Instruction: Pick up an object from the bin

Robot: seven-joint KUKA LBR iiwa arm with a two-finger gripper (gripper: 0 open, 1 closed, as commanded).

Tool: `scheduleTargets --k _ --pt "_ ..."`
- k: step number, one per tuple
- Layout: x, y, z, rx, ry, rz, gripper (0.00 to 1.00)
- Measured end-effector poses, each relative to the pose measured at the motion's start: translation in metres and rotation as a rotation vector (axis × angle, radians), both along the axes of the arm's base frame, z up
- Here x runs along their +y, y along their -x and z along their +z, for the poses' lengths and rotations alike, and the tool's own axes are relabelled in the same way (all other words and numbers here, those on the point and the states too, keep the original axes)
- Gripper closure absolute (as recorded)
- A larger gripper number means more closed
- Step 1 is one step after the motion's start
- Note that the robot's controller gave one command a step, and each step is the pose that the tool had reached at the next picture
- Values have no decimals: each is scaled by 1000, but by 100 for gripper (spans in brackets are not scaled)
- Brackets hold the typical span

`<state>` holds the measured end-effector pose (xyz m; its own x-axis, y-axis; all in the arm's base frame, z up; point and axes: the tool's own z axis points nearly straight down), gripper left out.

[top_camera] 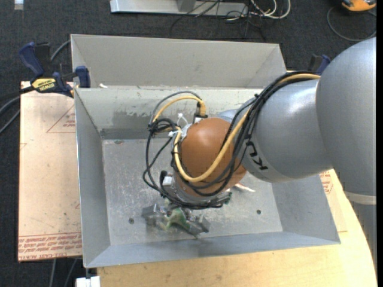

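My gripper (pixel 187 208) is low in the bin, near the middle of the front wall, just under the wrist. Right below it lies a small greenish and grey thing (pixel 161 219) on the bin floor. A grey piece (pixel 196 226) sticks out beside it towards the front wall. The gripper is right above or touching these things; which, I cannot tell. A white scrap (pixel 244 188) peeks out from under the wrist on the right.
The arm comes in from the right and covers the middle and right of the bin. Its orange cover and looped cables hide what lies under them. Bare scuffed bin floor shows on the left.
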<state>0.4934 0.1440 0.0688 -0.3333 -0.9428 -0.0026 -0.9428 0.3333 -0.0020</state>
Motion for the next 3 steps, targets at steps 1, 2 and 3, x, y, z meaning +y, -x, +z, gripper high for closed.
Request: scheduleTargets --k 1,2,3 --pt "-4 -42 4 6 -6 -61 100" --pt "-4 -42 4 6 -6 -61 100" --pt "-4 -41 6 6 -7 -62 100"
